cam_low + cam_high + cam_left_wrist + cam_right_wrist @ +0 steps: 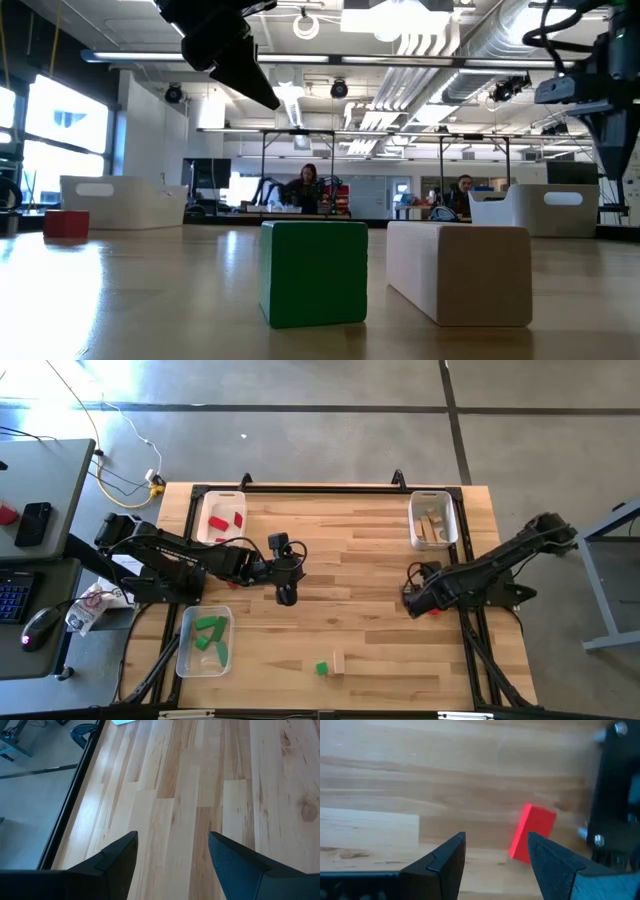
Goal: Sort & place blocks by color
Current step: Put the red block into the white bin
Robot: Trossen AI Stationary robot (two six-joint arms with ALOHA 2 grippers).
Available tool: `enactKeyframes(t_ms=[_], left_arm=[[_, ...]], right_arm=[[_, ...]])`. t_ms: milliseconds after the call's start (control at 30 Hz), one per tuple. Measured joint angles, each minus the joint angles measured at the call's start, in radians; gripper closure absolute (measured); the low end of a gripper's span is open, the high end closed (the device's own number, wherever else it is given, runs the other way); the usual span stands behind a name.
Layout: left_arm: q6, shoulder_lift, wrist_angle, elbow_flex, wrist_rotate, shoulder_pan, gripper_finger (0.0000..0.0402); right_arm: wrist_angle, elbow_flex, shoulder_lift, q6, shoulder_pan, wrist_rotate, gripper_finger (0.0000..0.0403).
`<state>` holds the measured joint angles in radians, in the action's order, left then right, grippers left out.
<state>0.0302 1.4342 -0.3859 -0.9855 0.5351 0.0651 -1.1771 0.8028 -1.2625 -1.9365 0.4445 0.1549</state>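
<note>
We log the right gripper (495, 865) low by the table's (380, 560) right rail, fingers spread and empty, red block (532, 839) just beyond them. Left gripper (172, 862) hangs unclenched over mid-table. Green block (321, 669) and wood block (338, 662) sit beside each other near the front edge.

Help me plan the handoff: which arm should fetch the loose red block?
Right. The right gripper hangs open just beside the red block, while the left gripper is mid-table, far from it.
</note>
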Motion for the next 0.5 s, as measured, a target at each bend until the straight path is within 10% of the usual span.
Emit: enactKeyframes(t_ms=[500], left_arm=[[0.018,0.000,0.000,0.000,0.000,0.000,0.0174]], right_arm=[[-0.031,0.000,-0.019,-0.259,0.120,-0.076,0.0203]])
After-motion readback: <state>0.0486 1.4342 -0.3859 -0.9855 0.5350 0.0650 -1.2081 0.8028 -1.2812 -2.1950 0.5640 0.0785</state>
